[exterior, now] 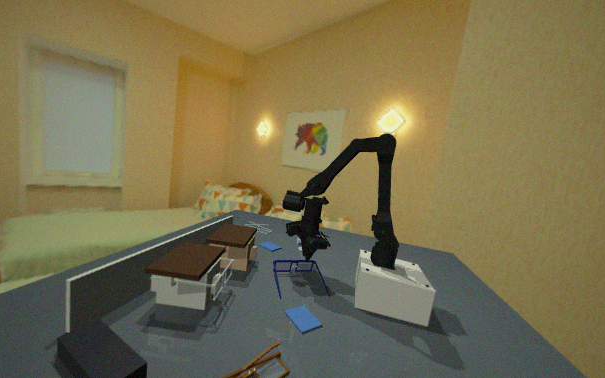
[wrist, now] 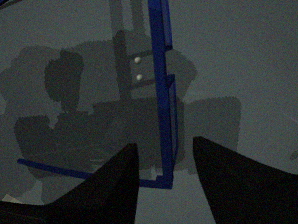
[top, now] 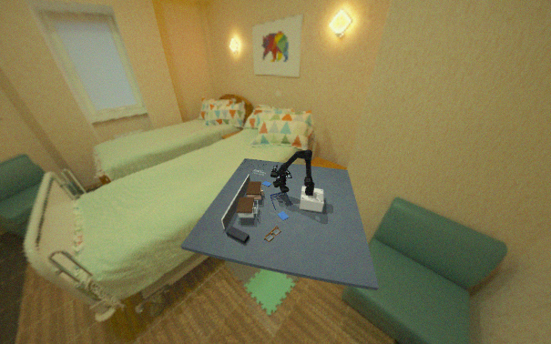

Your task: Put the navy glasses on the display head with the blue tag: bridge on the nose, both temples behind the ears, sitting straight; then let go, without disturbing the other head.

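Note:
The navy glasses (top: 278,195) (exterior: 286,261) (wrist: 161,65) stand on the table, temples stretched out. My gripper (top: 283,190) (exterior: 307,258) (wrist: 165,148) is partly open and empty above one end of their front. In the wrist view the front bar passes between the two fingertips, touching neither. The near display head (top: 246,205) (exterior: 186,259) has a brown top, a white body and clear glasses on its face. The far display head (top: 254,187) (exterior: 232,234) has a brown top and a pinkish body. I cannot make out a tag on either head.
A low upright panel (top: 235,205) (exterior: 116,270) runs behind the heads. Blue squares (top: 282,216) (exterior: 303,319) lie on the table. Brown glasses (top: 278,227) (exterior: 261,361) and a black case (top: 238,235) (exterior: 98,350) lie at the near end, pale glasses (exterior: 258,227) at the far end.

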Controlling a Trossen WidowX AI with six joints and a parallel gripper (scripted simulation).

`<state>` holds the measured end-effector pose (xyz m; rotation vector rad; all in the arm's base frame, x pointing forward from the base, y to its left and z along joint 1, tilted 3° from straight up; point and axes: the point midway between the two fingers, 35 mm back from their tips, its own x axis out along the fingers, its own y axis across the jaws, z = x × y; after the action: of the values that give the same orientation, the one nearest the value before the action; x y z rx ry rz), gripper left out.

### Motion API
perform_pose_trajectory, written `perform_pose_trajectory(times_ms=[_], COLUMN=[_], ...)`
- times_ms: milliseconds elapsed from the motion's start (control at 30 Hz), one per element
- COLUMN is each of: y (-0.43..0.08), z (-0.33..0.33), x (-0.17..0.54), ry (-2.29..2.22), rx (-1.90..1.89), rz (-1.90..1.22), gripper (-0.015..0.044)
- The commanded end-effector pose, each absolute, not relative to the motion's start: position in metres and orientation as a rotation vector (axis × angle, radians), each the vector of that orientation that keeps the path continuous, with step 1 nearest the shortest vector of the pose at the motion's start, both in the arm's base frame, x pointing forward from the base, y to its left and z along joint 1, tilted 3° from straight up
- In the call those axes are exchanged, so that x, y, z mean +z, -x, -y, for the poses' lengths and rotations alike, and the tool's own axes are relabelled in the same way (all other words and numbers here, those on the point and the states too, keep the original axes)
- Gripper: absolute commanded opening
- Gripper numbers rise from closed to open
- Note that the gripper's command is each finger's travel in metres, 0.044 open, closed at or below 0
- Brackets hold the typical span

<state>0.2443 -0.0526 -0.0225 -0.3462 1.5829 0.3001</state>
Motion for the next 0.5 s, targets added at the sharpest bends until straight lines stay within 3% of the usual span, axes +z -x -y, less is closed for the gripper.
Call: perform_pose_trajectory(times_ms=[0,467], y=[-0.244,-0.242], z=[0.052,0.053], x=[-0.029,-0.052], ry=[0.342,0.342], rx=[0.302,0.302], rz=[-1.583,-1.583], gripper=[0.014,0.014])
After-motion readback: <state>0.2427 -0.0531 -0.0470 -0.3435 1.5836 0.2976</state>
